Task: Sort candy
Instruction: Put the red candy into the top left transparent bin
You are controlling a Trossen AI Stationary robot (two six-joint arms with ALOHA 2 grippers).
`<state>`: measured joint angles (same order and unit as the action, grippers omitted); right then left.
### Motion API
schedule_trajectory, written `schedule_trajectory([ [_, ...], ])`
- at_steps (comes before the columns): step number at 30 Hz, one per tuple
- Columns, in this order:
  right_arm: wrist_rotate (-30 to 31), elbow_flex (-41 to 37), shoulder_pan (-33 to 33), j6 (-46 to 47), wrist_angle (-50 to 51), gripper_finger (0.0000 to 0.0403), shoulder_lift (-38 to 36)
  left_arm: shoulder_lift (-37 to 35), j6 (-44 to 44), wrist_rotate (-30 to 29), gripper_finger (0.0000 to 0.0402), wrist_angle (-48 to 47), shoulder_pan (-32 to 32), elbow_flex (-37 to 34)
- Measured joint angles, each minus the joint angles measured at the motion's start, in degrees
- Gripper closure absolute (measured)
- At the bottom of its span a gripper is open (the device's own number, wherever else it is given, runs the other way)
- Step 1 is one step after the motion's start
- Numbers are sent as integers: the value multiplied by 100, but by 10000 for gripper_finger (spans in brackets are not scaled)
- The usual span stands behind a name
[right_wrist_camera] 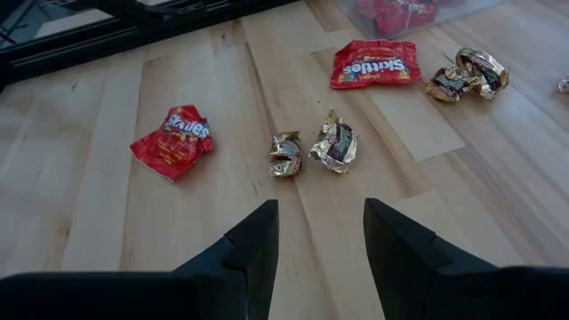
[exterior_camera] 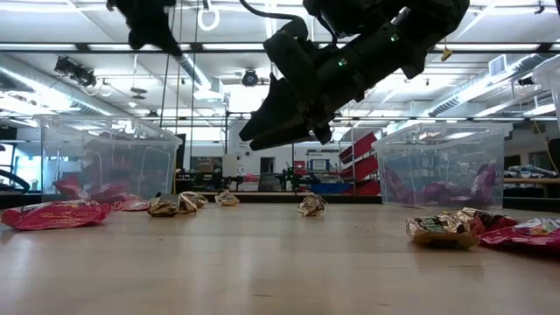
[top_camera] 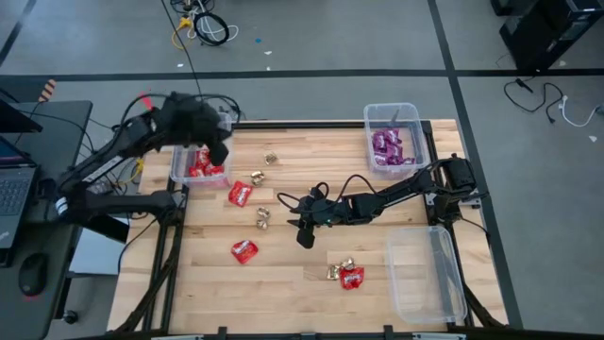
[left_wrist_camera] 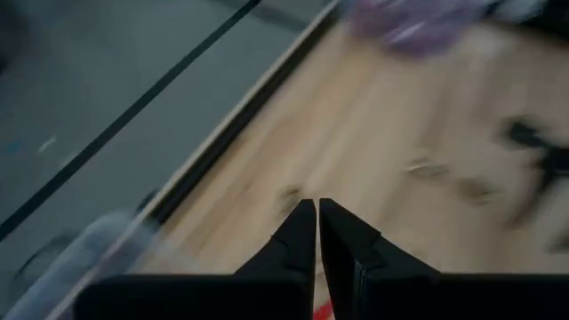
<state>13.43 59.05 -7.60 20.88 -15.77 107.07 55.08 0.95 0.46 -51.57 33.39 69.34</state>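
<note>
Wrapped candy lies scattered on the wooden table: red packets (top_camera: 241, 194) (top_camera: 244, 250) (top_camera: 351, 277) and gold foil pieces (top_camera: 263, 219) (top_camera: 257, 177) (top_camera: 340, 269). More red packets lie in the clear bin (top_camera: 179, 170) at the far left, and purple ones in the bin (top_camera: 415, 142) at the far right. My left gripper (top_camera: 219, 151) hangs shut above the red bin, with nothing between its fingers (left_wrist_camera: 302, 233). My right gripper (top_camera: 304, 231) stands open above the table's middle. Two gold pieces (right_wrist_camera: 287, 153) (right_wrist_camera: 334, 145) lie just ahead of it.
An empty clear bin (top_camera: 453, 283) stands at the near right, beside the right arm. In the right wrist view a red packet (right_wrist_camera: 173, 140) lies to one side of the gold pieces and another (right_wrist_camera: 375, 64) farther off. Bare wood stretches along the near edge.
</note>
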Motion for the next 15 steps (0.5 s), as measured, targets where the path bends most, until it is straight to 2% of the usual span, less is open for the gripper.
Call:
schedule_trajectory([
  [6, 17, 0, 1, 43, 0, 252, 2, -309, -558, -123, 380, 154, -1574, 7],
  [15, 36, 0, -2, 118, -2, 252, 2, -90, -737, -878, 380, 728, -3636, -534],
])
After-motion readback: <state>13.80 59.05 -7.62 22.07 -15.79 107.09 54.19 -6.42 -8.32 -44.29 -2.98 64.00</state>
